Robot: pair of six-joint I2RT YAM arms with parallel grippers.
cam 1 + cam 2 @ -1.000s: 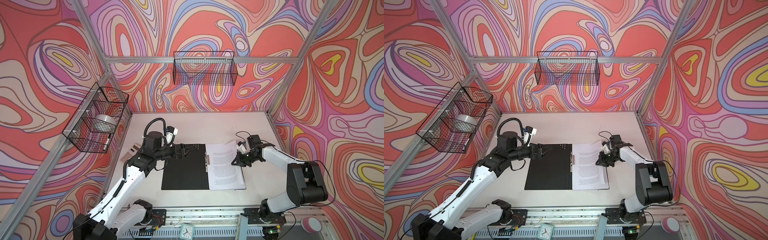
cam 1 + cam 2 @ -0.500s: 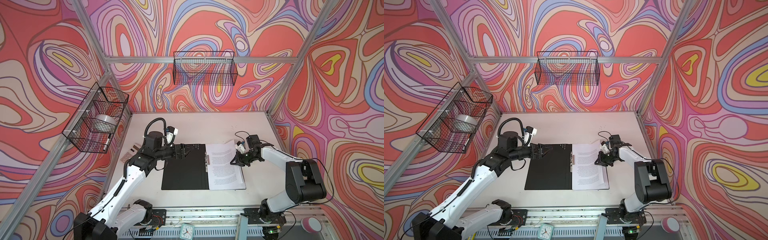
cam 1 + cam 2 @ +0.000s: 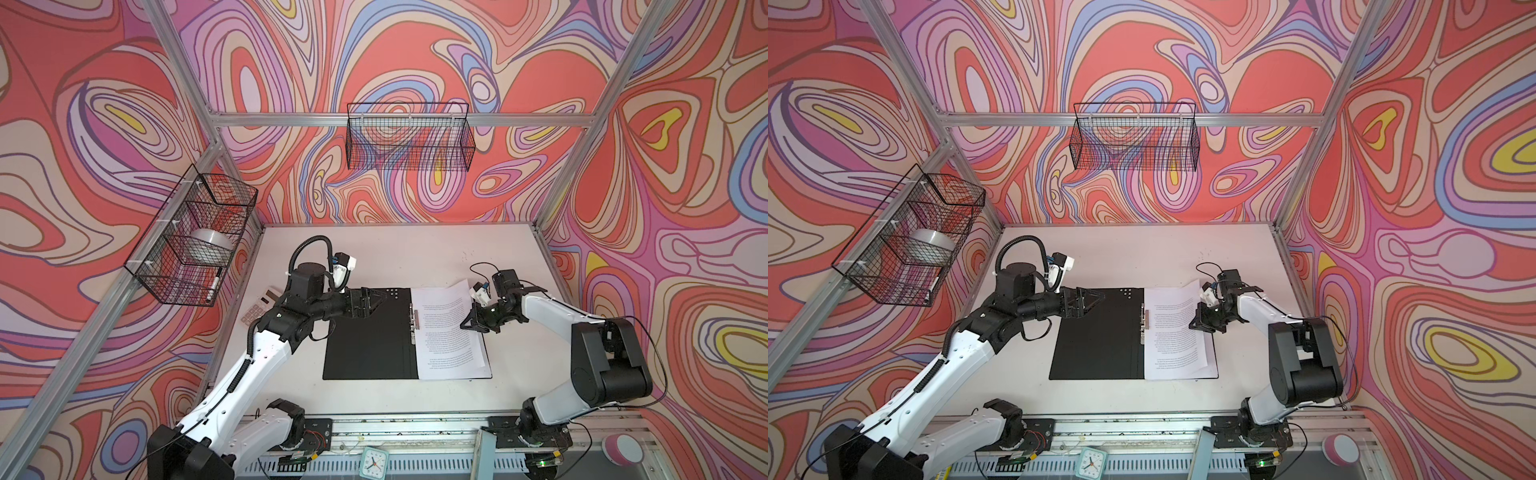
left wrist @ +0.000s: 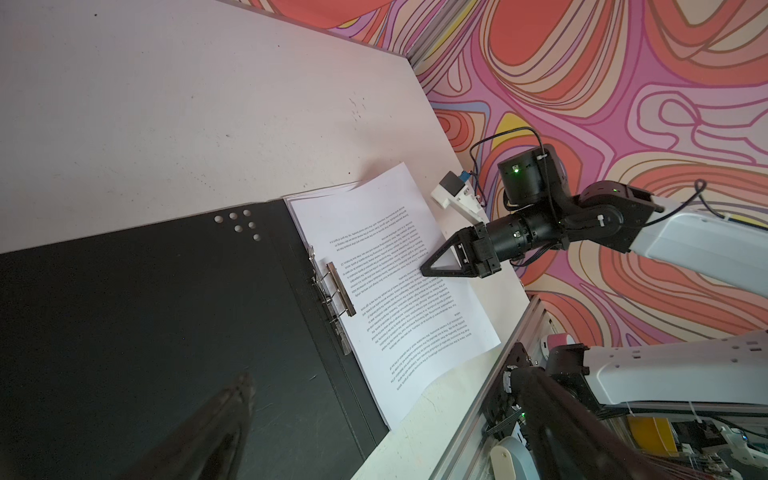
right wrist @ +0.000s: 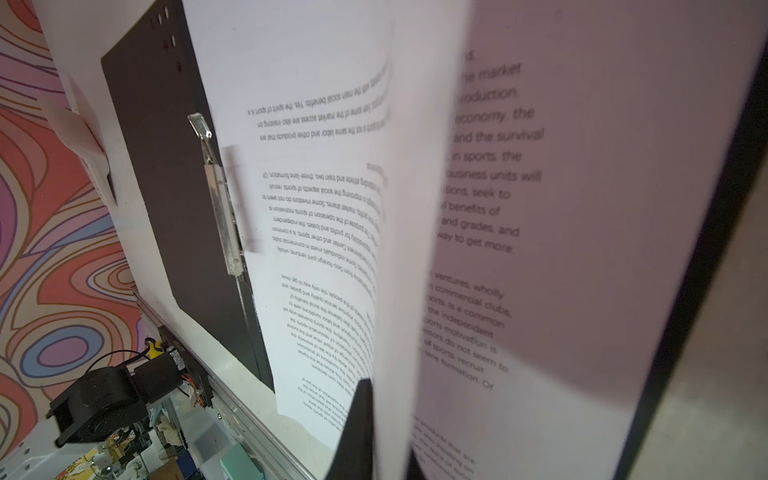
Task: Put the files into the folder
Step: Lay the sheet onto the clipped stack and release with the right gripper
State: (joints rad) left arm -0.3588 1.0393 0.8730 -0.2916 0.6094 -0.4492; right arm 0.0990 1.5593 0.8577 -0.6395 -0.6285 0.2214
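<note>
Care is called for here: the files [image 3: 451,332] are laid on the half of the open folder [image 3: 365,345] nearer the right arm, and the folder is spread black side up on the tabletop [image 3: 415,249]. The stack is skewed, with a far corner fanned out past the folder's edge in both top views. The right jaws are closed tight on the outer edge of the top sheet, which is bowed upward in the right wrist view. The left jaws are spread fully, nothing is held in them, and they are poised above the far corner of the bare cover. The pinched sheet is best lowered flat and nudged towards the metal clip [image 3: 412,322] at the spine, so that its edges are squared with those beneath. A sharp pull is to be avoided, since thin paper is easily creased and the lower sheets may be dragged off. The bare cover could be pressed down by the left jaws so that the light folder is not shifted. Release is best made only once the sheet is flat.
</note>
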